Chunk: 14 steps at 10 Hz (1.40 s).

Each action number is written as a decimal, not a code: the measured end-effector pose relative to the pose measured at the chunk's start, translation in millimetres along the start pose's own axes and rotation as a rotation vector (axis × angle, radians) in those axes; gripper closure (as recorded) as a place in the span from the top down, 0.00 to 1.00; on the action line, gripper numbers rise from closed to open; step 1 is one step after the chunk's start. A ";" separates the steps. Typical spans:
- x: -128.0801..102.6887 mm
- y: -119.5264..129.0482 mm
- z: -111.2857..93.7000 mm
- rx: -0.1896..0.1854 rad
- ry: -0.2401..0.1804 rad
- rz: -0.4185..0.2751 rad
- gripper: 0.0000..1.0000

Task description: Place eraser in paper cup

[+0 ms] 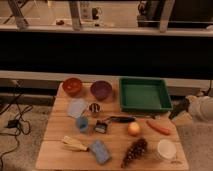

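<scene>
reach step, not yet begun: gripper (pixel 178 111) shut, apparently empty, at right of frame beside the green tray (pixel 145 105). eraser (pixel 121 119) lying mid-frame, left of the carrot (pixel 159 127); paper cup (pixel 166 149) lower right. next: open, reach left, straddle eraser.

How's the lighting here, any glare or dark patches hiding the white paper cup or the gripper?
Camera view: dim, warm light; no glare on the light wooden table. The round white paper cup shows bright at front right. The gripper, off the table's right edge, is pale with dark fingers against grey floor.
</scene>
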<state>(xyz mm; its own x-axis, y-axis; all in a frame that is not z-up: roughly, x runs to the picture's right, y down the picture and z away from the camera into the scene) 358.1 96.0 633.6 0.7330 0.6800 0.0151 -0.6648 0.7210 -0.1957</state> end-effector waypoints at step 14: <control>36.8 88.9 -48.2 -0.119 0.079 0.003 0.00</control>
<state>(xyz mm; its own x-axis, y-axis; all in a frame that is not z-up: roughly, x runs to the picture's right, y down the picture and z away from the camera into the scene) 332.9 178.7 569.6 0.7430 0.6664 -0.0622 -0.6490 0.6945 -0.3107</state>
